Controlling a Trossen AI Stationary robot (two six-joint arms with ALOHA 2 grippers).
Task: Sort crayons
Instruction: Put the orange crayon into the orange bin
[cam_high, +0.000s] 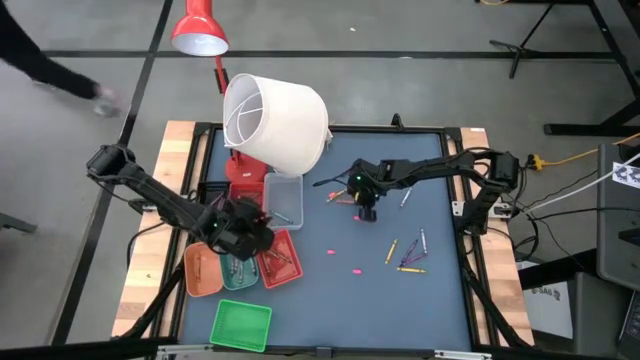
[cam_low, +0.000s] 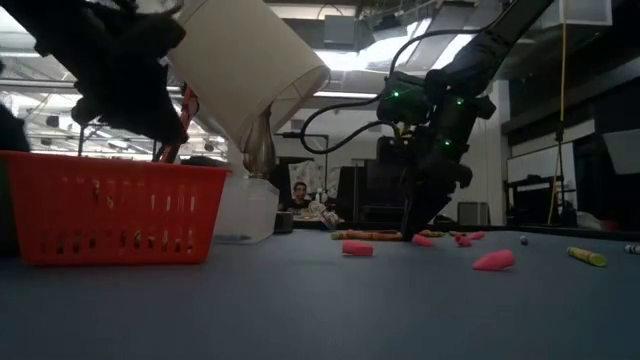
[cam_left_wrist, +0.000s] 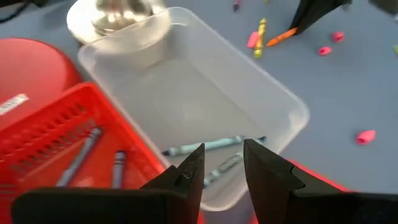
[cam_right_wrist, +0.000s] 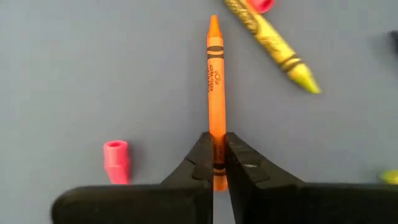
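Note:
An orange crayon lies on the blue table near its middle, and my right gripper is shut on it. A yellow crayon lies close beside it. More crayons are scattered nearer the right edge. My left gripper stands open over the clear tray. Two grey-blue crayons lie on that tray's floor. A red basket tray next to it holds grey crayons. My right gripper pinches the orange crayon between its two fingers near the crayon's flat end. The fingers come from above, slanting down, one on each long side. The crayon runs straight out ahead of them and lies on the table, with its tip pointing away.
A white lampshade on a silvery base leans over the table's far left, behind the clear tray. Orange, teal and green trays stand at the near left. Pink stubs dot the middle.

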